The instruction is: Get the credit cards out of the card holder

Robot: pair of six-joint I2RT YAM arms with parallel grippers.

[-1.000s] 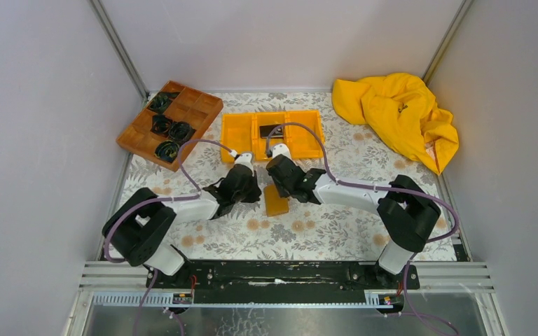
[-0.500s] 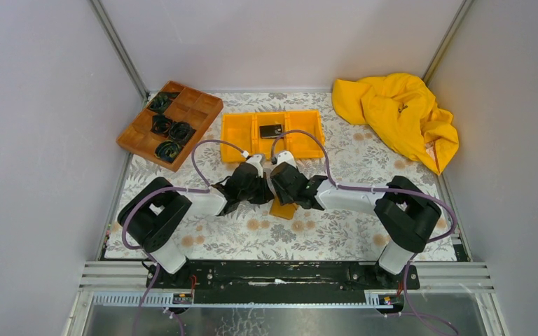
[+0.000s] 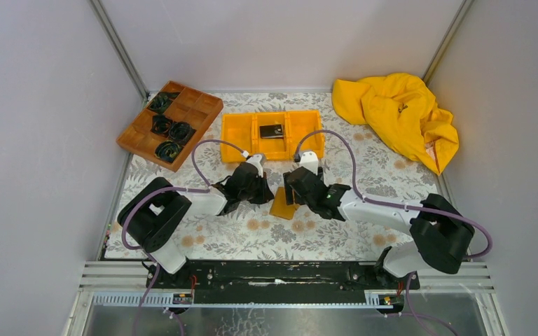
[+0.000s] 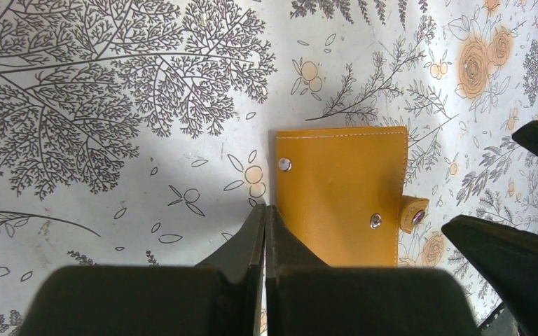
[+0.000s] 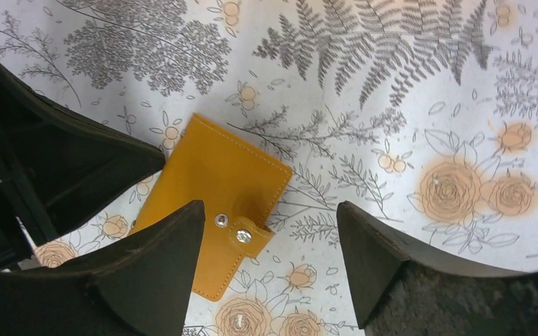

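Note:
The card holder (image 3: 281,203) is an orange-tan wallet lying flat and closed on the floral cloth, its snap tab (image 5: 249,235) unfastened. It also shows in the left wrist view (image 4: 340,192) and in the right wrist view (image 5: 214,183). My left gripper (image 4: 265,210) is shut and empty, its tips at the holder's left edge. My right gripper (image 5: 270,220) is open above the holder's snap side, one finger over the holder, the other over bare cloth. No cards show at the holder. A flat black rectangle (image 3: 271,131), perhaps a card, lies in the orange bin.
The orange three-compartment bin (image 3: 238,133) stands just behind the grippers. A brown wooden divided tray (image 3: 196,105) with coiled black items is at the back left. A crumpled yellow cloth (image 3: 399,115) lies at the back right. Walls close in both sides.
My left gripper moved right to the holder's edge. My right arm swung out to the right and its gripper drew back to the holder's right side. The holder stayed closed on the cloth.

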